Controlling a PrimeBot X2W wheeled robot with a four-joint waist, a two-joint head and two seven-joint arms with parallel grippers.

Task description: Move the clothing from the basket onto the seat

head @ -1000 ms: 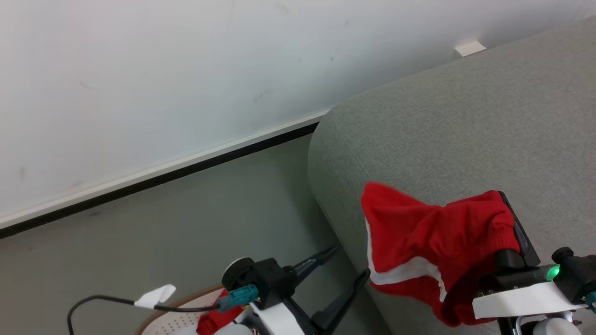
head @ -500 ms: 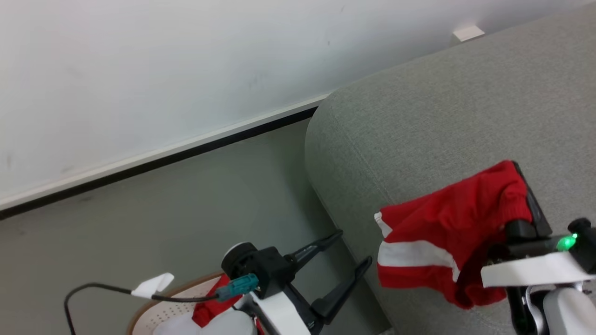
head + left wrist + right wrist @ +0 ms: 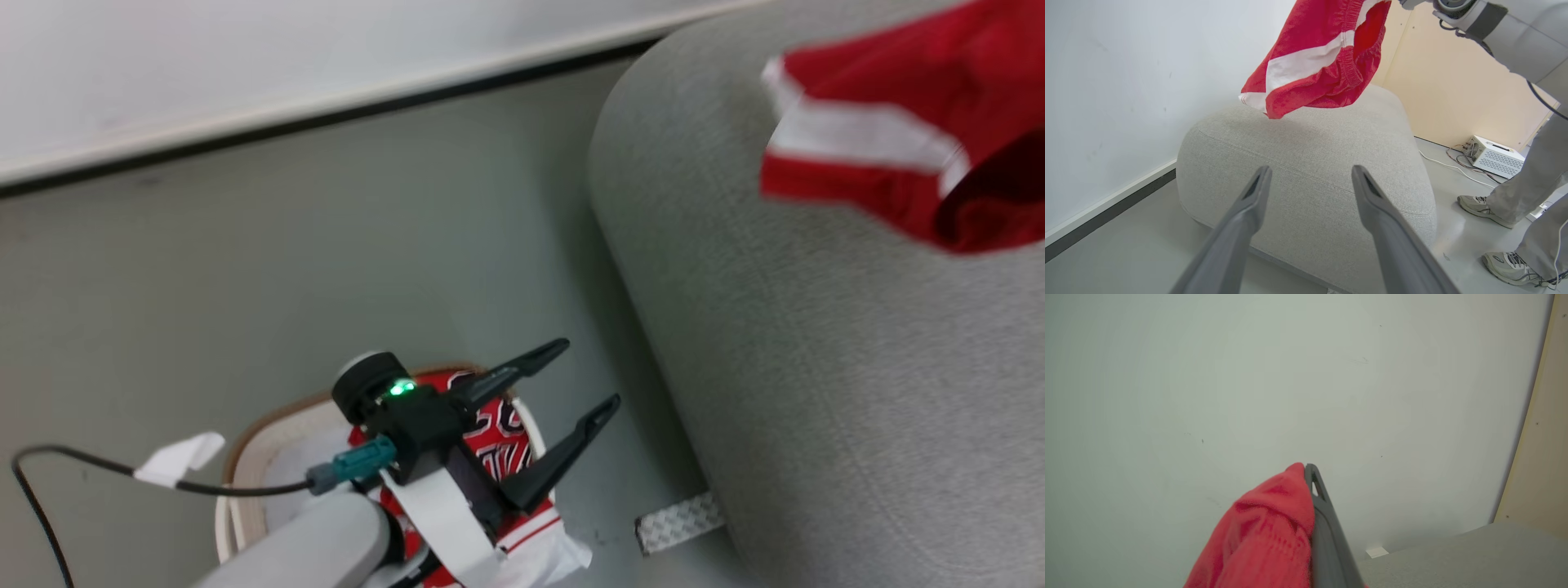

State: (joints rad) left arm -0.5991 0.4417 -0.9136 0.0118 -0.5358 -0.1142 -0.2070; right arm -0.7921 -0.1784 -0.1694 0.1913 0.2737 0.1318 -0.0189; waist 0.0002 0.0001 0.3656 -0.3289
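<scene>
A red piece of clothing with a white stripe hangs in the air above the grey seat. In the right wrist view my right gripper is shut on this red cloth. The left wrist view shows the same garment dangling over the seat. The white basket with a tan rim stands on the floor left of the seat and holds more red clothing with black and white lettering. My left gripper hovers open over the basket, holding nothing; its fingers point at the seat.
A white wall with a dark baseboard runs behind. A strip of patterned tape lies on the floor at the seat's base. A person's legs and shoes stand right of the seat, near a white box and cables.
The head camera has tipped down, bringing more of the basket into view. My right gripper has carried the red garment further over the seat. The left gripper stays open.
</scene>
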